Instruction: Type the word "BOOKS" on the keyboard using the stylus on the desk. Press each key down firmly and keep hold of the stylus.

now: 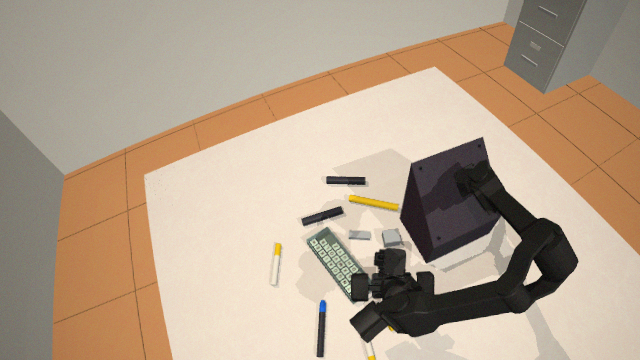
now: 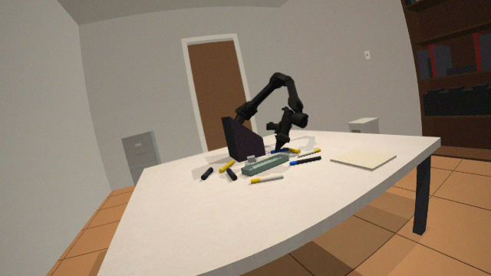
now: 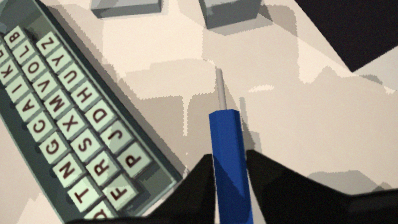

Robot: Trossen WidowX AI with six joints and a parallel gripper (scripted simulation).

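Observation:
The blue stylus (image 3: 227,140) (image 2: 274,152) has a thin grey metal tip that points up the wrist view. My gripper (image 3: 229,159) (image 2: 278,148) is shut on the stylus, low at the table; its fingertips are hidden in the top view. The green keyboard (image 1: 337,260) (image 2: 266,165) (image 3: 70,125) lies slanted beside the gripper, to the left in the wrist view, with no contact from the tip. Its B key (image 3: 14,37), O key (image 3: 33,68) and S key (image 3: 86,145) show, and the K key (image 3: 6,74) is near the image's left edge.
A dark wedge-shaped block (image 1: 445,220) (image 2: 243,142) stands right of the keyboard in the top view. Two small grey blocks (image 1: 360,235) (image 1: 391,237) lie between them. A yellow stick (image 1: 373,202), two black sticks (image 1: 346,180) (image 1: 322,216), a white-yellow marker (image 1: 275,265) and a black-blue marker (image 1: 321,330) lie around.

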